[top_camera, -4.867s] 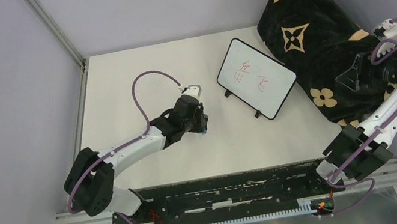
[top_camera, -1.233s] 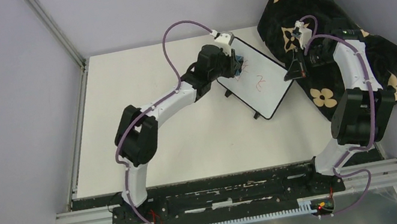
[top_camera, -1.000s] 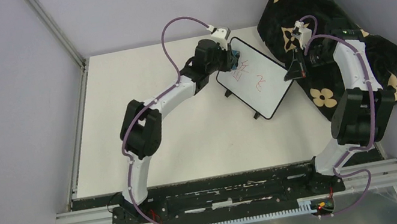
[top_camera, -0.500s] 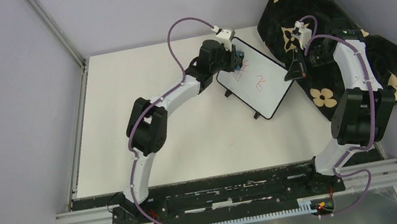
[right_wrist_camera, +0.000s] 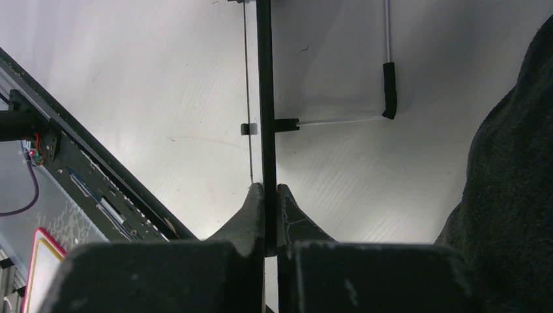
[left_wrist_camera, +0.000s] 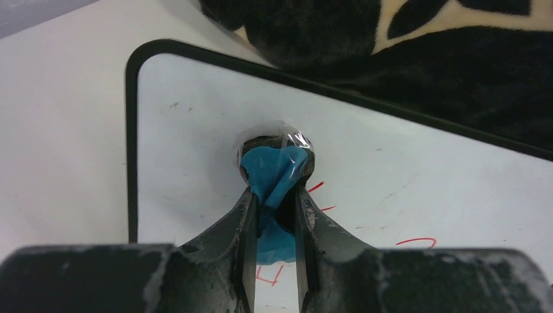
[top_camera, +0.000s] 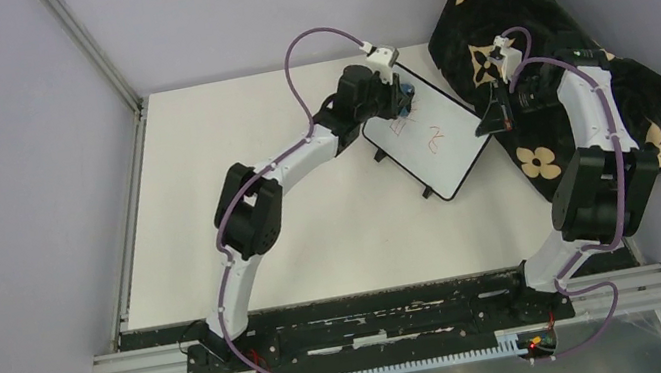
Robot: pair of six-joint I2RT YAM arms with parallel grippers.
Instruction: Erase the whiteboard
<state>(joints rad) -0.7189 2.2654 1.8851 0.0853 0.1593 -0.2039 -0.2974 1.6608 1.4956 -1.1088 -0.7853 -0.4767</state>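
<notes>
Whiteboard (top_camera: 432, 151) work: my left pincer (left_wrist_camera: 274, 195) clenched on a blue wad (left_wrist_camera: 274, 168), the wad touching the white face near one rounded corner, red marks (left_wrist_camera: 417, 242) just beside it. My right pincer (right_wrist_camera: 270, 189) grips the thin black frame (right_wrist_camera: 265, 78) at the opposite edge. Whiteboard lies aslant at the table's (top_camera: 231, 162) far right, just beside the blanket (top_camera: 524, 32).
</notes>
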